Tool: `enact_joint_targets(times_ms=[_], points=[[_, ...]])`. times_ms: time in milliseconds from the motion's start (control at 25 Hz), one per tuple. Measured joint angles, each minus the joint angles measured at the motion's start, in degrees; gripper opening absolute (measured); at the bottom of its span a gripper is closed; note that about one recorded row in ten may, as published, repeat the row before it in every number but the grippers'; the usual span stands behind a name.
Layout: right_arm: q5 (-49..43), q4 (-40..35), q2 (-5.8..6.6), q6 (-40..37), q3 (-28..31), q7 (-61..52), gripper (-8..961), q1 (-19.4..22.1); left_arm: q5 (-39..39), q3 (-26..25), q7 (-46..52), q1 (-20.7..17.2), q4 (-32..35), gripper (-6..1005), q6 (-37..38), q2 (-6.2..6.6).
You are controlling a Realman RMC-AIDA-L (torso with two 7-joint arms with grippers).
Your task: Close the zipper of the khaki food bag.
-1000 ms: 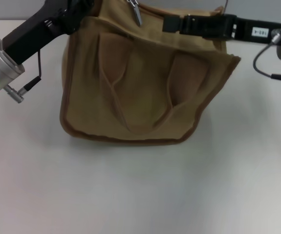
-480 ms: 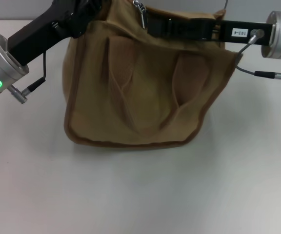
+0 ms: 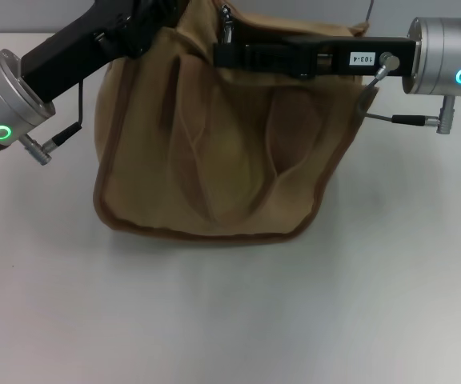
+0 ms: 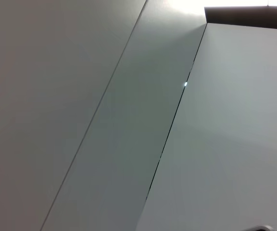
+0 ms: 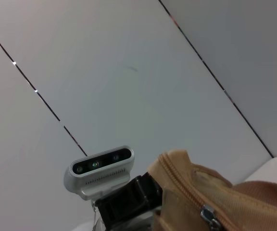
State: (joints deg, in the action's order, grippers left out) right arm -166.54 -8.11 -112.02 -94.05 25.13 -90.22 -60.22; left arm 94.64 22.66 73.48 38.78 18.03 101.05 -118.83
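While khaki food bag (image 3: 214, 152) stands on table (image 3: 230, 312), left gripper (image 3: 146, 16) at its top left corner, right gripper (image 3: 224, 53) beside zipper (image 5: 196, 197) pull; finger state of the 2: left closed on bag, right cannot tell. Risk: pull slips, bag tips.

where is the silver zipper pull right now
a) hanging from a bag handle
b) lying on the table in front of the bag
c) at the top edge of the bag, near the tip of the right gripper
c: the silver zipper pull hangs at the top edge of the bag, just by the tip of the right gripper, while the left gripper sits at the bag's upper left corner.
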Motion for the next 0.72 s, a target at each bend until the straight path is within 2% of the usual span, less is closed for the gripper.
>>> enact_joint_targets(times_ms=[520,720], points=[[1.5,-0.1,-0.13,0.1,-0.8,1.4,393,-0.7,0.0,0.0,0.0,0.1,-0.1,29,-1.1,0.0],[1.5,0.1,-0.38,0.0,-1.4,3.6,306,-0.4,0.0,0.0,0.0,0.1,-0.1,30,-1.3,0.0]])
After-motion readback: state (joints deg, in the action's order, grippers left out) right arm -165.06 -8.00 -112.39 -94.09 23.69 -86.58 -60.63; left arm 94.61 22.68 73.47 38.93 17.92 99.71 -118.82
